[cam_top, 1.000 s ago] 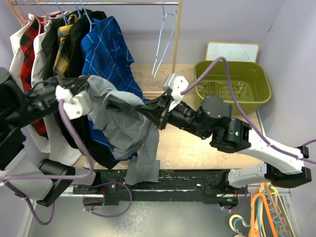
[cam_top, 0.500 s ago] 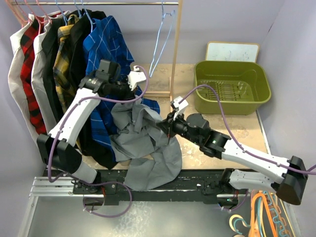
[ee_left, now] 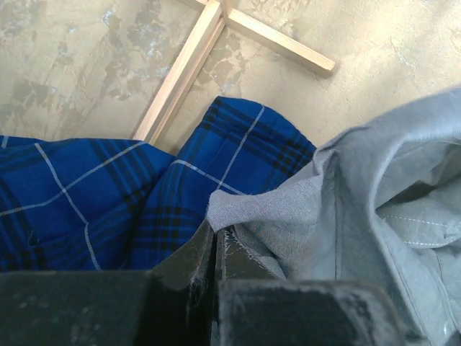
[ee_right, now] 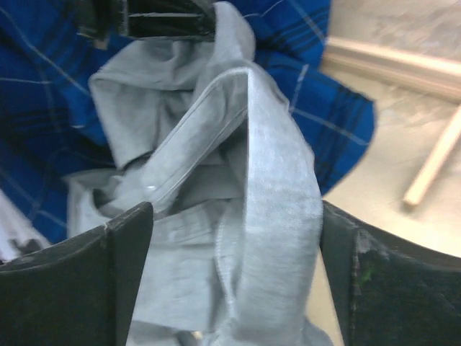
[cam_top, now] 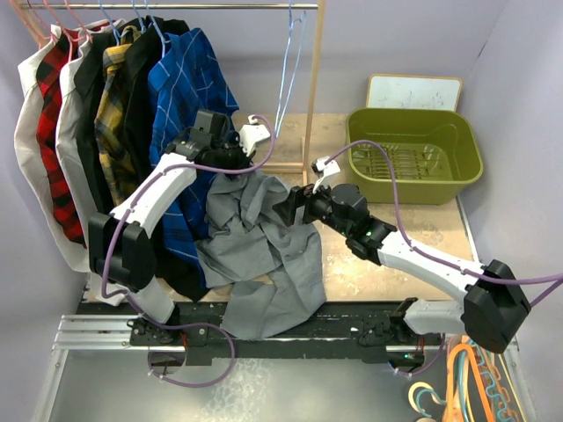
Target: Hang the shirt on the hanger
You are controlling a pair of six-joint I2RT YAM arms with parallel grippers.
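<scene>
The light-grey shirt [cam_top: 264, 251] hangs in a crumpled bunch in front of the clothes rack, its lower end draped over the table's near edge. My left gripper [cam_top: 227, 165] is shut on an upper edge of the shirt [ee_left: 374, 187], pinching the cloth at its tips [ee_left: 215, 231]. My right gripper [cam_top: 292, 207] is at the shirt's right side with its jaws wide apart [ee_right: 234, 216]. A folded band of the grey shirt [ee_right: 281, 166] runs between them, ungripped. The light-blue wire hanger [cam_top: 290, 70] hangs on the rail, up and to the right of the left gripper.
Several shirts hang at the rail's left, the blue checked one [cam_top: 189, 88] right behind the grey shirt. A wooden post [cam_top: 314, 79] and its base [ee_left: 180, 72] stand beside the hanger. At right are a green basin [cam_top: 413, 154], a whiteboard [cam_top: 413, 92] and orange hangers [cam_top: 471, 374].
The left arm has swung from the far left to the middle under the rail, carrying the shirt's top. The right gripper has opened and let go of the cloth.
</scene>
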